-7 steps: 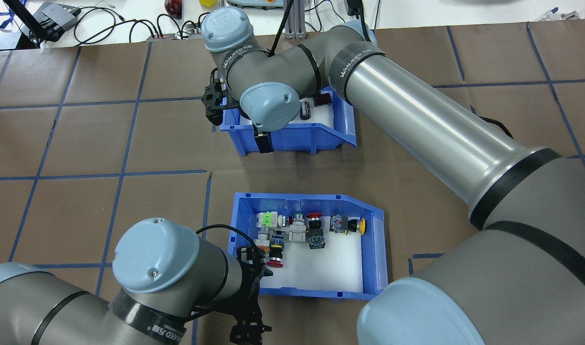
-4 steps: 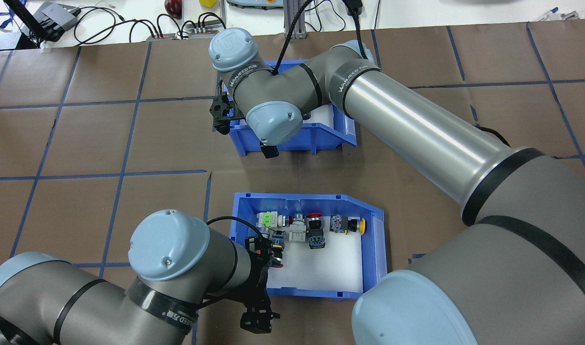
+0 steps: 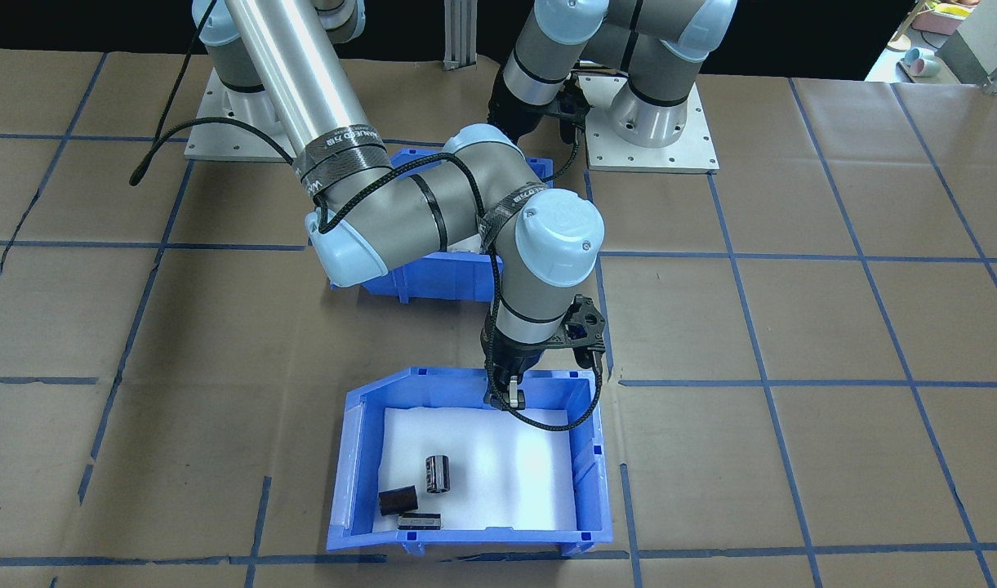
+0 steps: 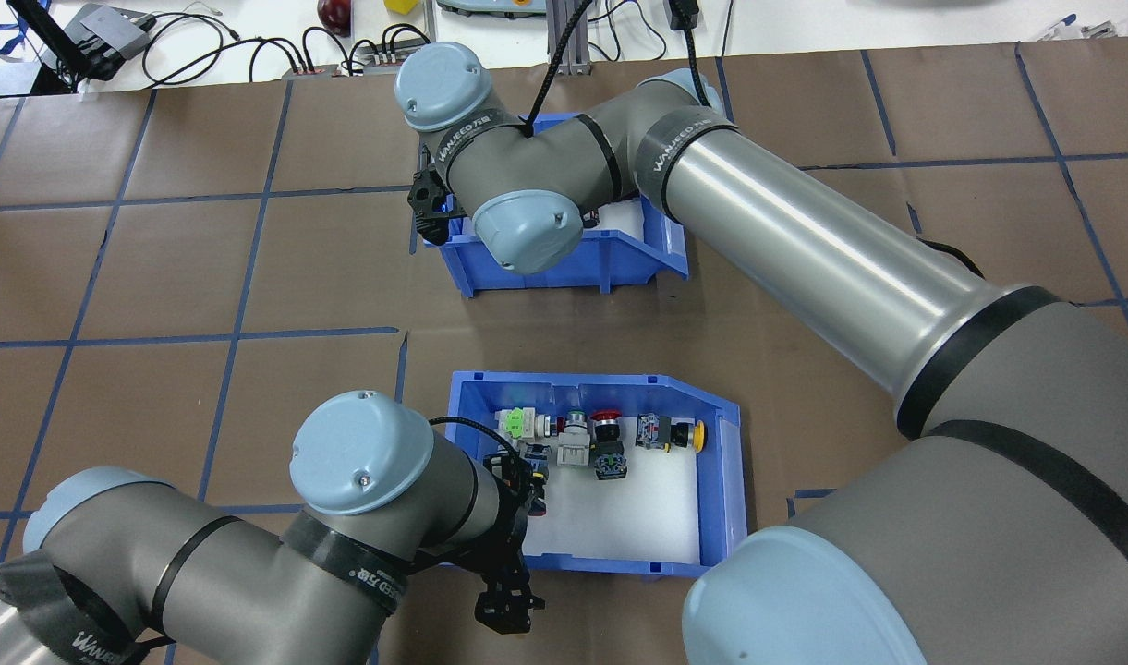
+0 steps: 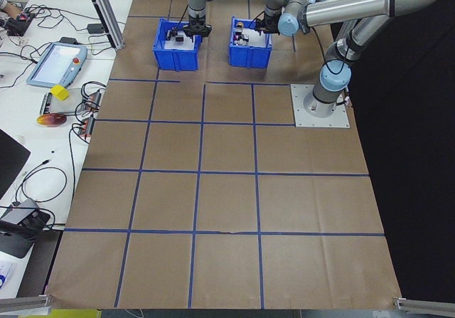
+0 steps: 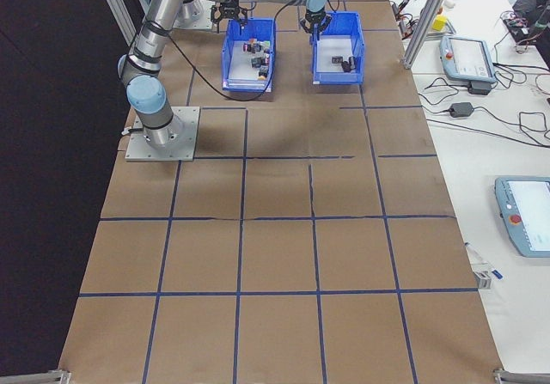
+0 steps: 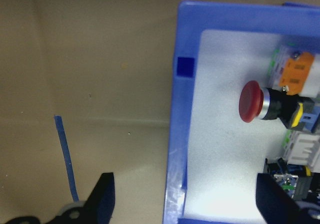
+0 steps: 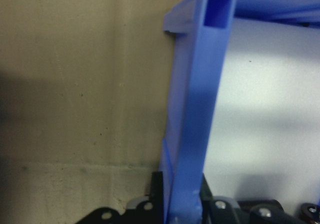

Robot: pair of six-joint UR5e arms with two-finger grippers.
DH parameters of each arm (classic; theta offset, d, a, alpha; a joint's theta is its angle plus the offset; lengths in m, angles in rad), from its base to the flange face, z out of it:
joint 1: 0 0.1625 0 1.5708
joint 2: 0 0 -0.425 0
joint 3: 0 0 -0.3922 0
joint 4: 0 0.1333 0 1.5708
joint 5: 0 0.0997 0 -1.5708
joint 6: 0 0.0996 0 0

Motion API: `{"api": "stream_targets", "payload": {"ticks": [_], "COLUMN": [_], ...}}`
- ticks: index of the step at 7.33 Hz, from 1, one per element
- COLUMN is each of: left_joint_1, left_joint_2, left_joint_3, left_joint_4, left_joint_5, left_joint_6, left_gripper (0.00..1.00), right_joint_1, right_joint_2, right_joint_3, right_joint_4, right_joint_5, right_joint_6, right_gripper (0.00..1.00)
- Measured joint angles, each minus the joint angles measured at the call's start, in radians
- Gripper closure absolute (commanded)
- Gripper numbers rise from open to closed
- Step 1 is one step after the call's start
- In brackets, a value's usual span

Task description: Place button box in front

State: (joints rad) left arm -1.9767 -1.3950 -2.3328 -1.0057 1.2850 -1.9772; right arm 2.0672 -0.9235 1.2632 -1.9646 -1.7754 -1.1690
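The button box (image 4: 728, 480) is a blue bin on the robot's side of the table, with red, yellow and green push-buttons on white foam. My left gripper (image 7: 187, 204) is open and straddles the box's near wall (image 7: 176, 134) close to its left corner. One finger (image 7: 102, 199) is outside and the other is inside, beside a red mushroom button (image 7: 250, 101). In the overhead view the left gripper (image 4: 519, 554) sits under its wrist. My right gripper (image 3: 506, 398) is shut on the robot-side wall (image 8: 187, 134) of the other blue bin (image 3: 589, 457).
The other bin holds dark cylinders (image 3: 438, 474) on white foam and stands farther from the robot than the button box. Brown paper with blue tape lines (image 4: 240, 305) covers the table on both sides. Cables and devices (image 4: 111, 37) lie past the far edge.
My left arm has shifted slightly, lowering its gripper at the button box's near wall. The right wrist has shifted at the far bin, hiding its finger. Neither bin has moved.
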Motion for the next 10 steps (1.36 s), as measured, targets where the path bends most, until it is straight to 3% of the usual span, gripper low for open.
{"api": "stream_targets", "payload": {"ticks": [1,2,3,5,8,10], "left_joint_1": [-0.018,-0.036,-0.045,-0.053,-0.035,0.061], "left_joint_2": [-0.032,-0.061,-0.073,-0.057,0.014,0.031], "left_joint_3": [0.000,0.002,0.002,0.002,0.014,0.064], "left_joint_4": [0.006,0.022,0.054,0.097,0.106,0.103], "left_joint_5": [0.003,0.005,0.006,0.011,0.108,0.119], "left_joint_6": [-0.001,-0.011,-0.032,-0.059,0.018,0.119], "left_gripper": [0.40,0.82,0.99,1.00,0.99,0.97], "right_joint_1": [-0.007,-0.017,-0.038,-0.129,-0.309,-0.423], "right_joint_2": [-0.003,-0.005,-0.009,-0.034,-0.091,-0.134], "right_joint_3": [-0.027,-0.051,-0.063,-0.065,-0.062,-0.039], "right_joint_4": [0.002,0.008,0.012,0.042,0.147,0.193], "right_joint_5": [-0.009,-0.023,-0.045,-0.066,-0.063,-0.050], "right_joint_6": [-0.001,-0.001,-0.002,-0.011,-0.104,-0.205], "right_gripper": [0.92,0.92,0.92,0.92,0.92,0.92]}}
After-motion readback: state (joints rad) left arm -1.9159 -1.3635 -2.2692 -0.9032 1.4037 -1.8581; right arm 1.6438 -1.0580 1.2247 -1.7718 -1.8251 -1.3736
